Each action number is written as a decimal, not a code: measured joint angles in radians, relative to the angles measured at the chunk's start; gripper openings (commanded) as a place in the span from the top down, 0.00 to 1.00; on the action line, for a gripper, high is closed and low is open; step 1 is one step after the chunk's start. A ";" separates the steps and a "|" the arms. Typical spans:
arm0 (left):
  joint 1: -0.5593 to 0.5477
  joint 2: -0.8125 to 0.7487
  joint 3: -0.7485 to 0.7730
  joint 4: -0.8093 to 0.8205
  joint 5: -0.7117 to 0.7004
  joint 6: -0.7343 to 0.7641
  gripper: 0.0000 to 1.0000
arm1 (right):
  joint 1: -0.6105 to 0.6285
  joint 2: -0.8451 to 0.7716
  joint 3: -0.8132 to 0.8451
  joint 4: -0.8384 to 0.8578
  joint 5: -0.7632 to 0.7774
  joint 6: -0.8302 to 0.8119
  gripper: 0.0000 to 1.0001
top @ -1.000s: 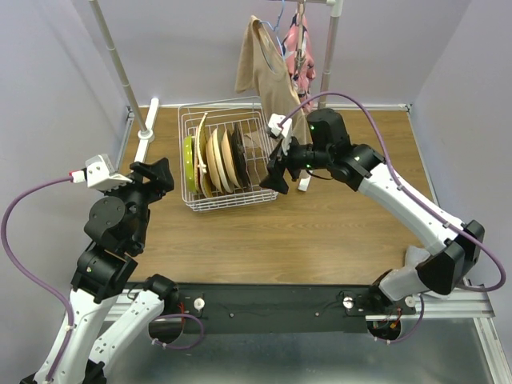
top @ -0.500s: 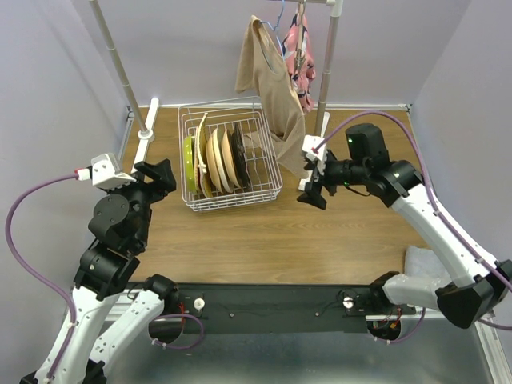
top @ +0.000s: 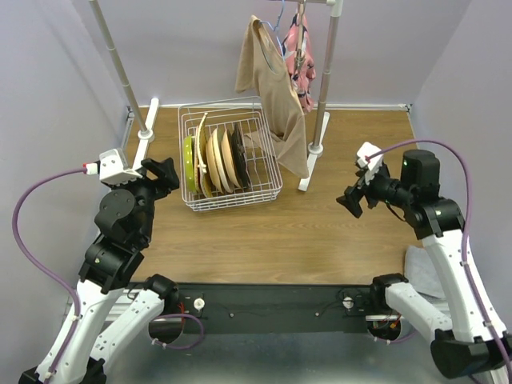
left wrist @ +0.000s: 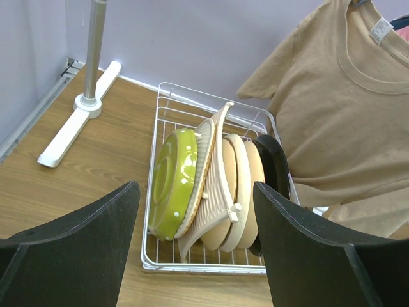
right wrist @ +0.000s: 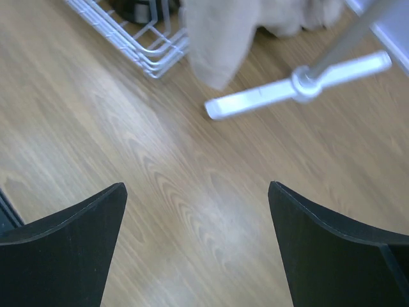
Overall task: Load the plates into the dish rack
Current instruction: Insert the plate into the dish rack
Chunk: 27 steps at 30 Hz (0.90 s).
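All plates (left wrist: 217, 192) you can see stand on edge in the dish rack (left wrist: 211, 267), left of centre on the worktop (top: 304, 224). Your left fingers (left wrist: 96, 243) and right fingers (right wrist: 64, 243) are wide and empty; steer them clear of the hanging T-shirt (top: 276, 88).

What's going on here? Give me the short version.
Two robot arms are at a table with a white wire dish rack. Several plates already stand on edge in it, and none shows outside it. Neither arm holds anything: the left arm faces the rack with jaws open, and the right arm hangs over bare table right of the clothes stand, jaws open too.
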 measured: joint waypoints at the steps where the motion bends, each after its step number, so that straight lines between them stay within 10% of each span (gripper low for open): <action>1: 0.000 0.000 0.000 0.002 0.000 0.003 0.20 | -0.035 -0.032 -0.026 0.011 0.021 0.028 0.00; 11: 0.000 0.006 -0.021 0.022 -0.007 0.037 0.15 | -0.285 -0.197 -0.209 0.241 0.354 0.344 0.00; 27: 0.003 0.063 -0.126 0.152 -0.055 0.105 0.02 | -0.324 -0.111 -0.262 0.488 0.759 0.654 0.00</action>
